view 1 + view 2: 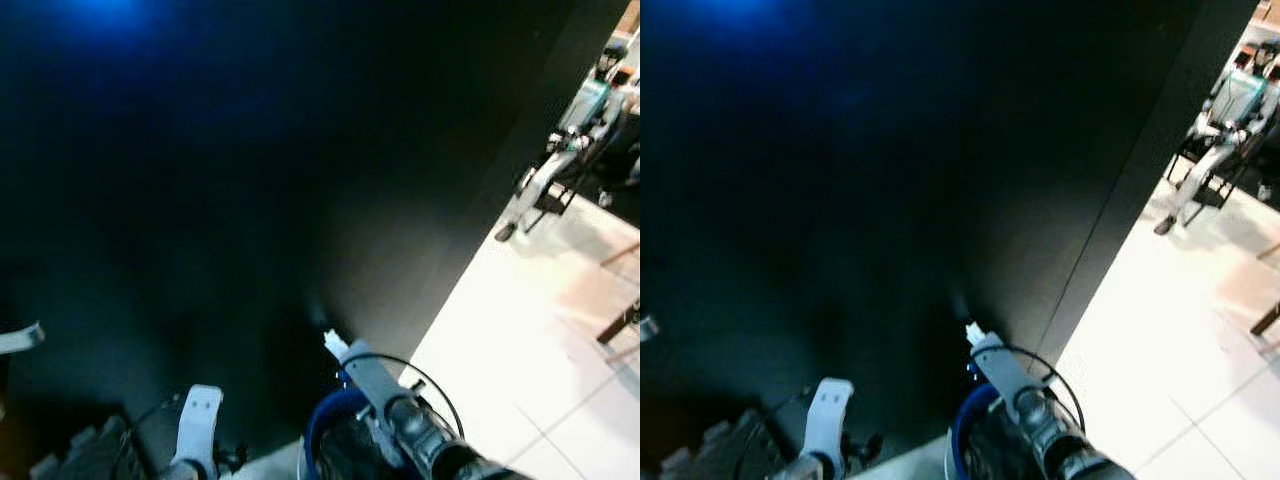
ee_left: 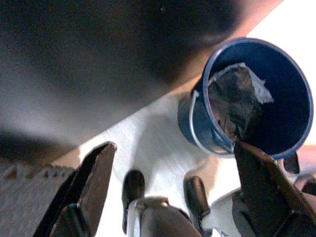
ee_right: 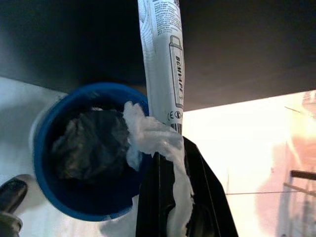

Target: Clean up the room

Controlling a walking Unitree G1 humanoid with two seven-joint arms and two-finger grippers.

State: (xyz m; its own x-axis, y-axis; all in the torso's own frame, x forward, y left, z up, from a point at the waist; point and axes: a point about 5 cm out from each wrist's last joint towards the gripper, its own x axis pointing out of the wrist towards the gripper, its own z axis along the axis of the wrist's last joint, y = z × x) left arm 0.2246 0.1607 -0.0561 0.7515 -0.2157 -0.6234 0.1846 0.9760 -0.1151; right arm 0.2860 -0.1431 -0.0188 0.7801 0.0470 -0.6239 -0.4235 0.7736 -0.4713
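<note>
A blue bucket (image 2: 276, 123) stands on the white floor by my feet (image 2: 133, 187), with a dark crumpled bag (image 2: 237, 103) inside it. My left gripper (image 2: 174, 148) hangs open above the floor beside the bucket, with nothing between its fingers (image 2: 94, 182). My right gripper (image 3: 170, 168) is shut on a long white printed tube (image 3: 163, 59) and a crumpled white tissue (image 3: 153, 138), held just over the bucket's rim (image 3: 49, 123). The tube (image 1: 360, 370) points up and forward above the bucket (image 1: 322, 425).
A tall dark wall (image 1: 250, 200) stands close in front. White tiled floor (image 1: 520, 340) opens to the right. Another robot on a stand (image 1: 575, 140) is at the far right, with a wooden furniture leg (image 1: 618, 325) nearer.
</note>
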